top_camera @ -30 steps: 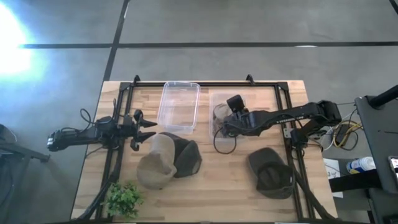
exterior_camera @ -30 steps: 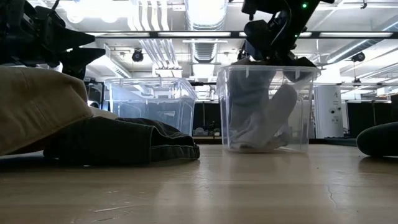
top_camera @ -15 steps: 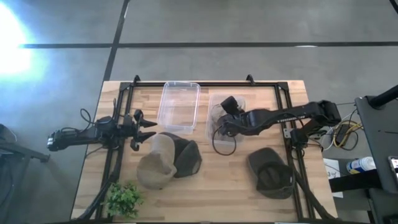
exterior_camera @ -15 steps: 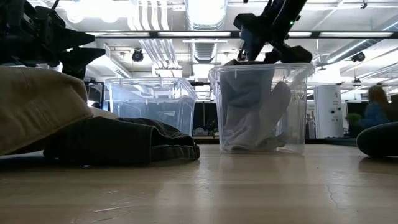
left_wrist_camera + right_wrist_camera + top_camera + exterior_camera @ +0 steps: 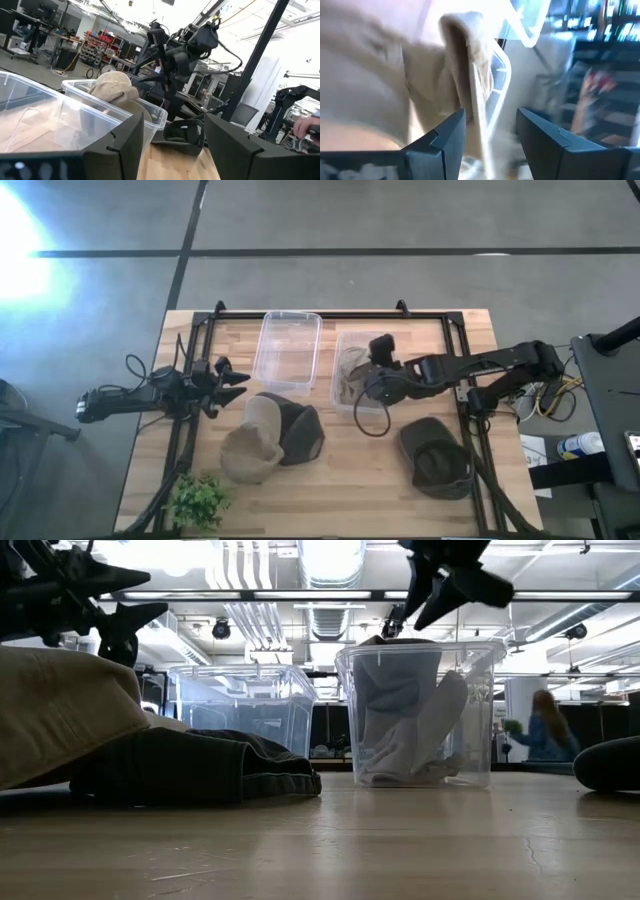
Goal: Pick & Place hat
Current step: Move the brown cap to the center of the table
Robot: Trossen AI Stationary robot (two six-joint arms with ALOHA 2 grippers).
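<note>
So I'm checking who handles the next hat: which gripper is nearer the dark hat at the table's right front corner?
The right gripper. It hangs over the bin holding a tan hat, just beyond the dark hat. The left gripper waits across the table.

The tabletop (image 5: 370, 480) is pale wood with visible grain. Two clear plastic bins (image 5: 288, 350) stand on it; one holds a beige hat (image 5: 349, 368). A tan hat (image 5: 252, 446) overlaps a dark olive one (image 5: 302, 435); another dark olive hat (image 5: 436, 457) lies apart. The small plant (image 5: 198, 500) is green.
</note>
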